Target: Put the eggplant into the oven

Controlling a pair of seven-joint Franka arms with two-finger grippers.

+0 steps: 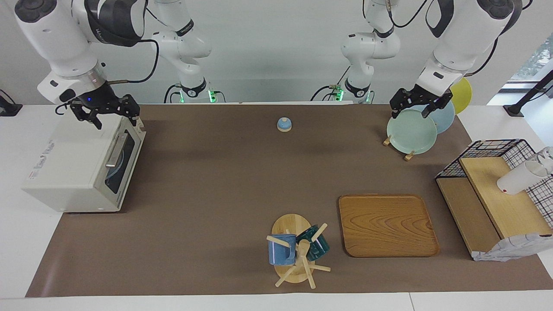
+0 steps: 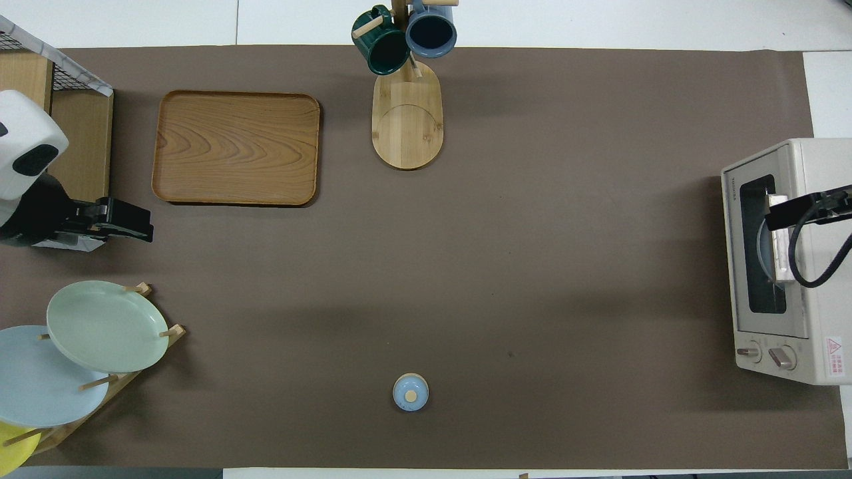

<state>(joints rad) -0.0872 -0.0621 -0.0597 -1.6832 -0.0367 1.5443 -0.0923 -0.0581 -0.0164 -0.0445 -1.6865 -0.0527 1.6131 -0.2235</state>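
The off-white oven (image 1: 73,164) stands at the right arm's end of the table with its dark glass door shut and the silver handle (image 1: 113,151) facing the table's middle. It also shows in the overhead view (image 2: 799,266). A pale round shape shows dimly through the glass. The eggplant is not visible in either view. My right gripper (image 1: 114,119) is open and empty, up in the air over the oven's top front edge (image 2: 775,218). My left gripper (image 1: 410,114) is open and empty, waiting beside the plate rack (image 2: 141,226).
A rack of plates (image 1: 410,131) stands near the left arm. A wire-and-wood shelf (image 1: 492,190) holds a white cup (image 1: 516,178). A wooden tray (image 1: 386,224), a mug tree (image 1: 298,250) and a small blue knob (image 1: 284,124) sit on the brown mat.
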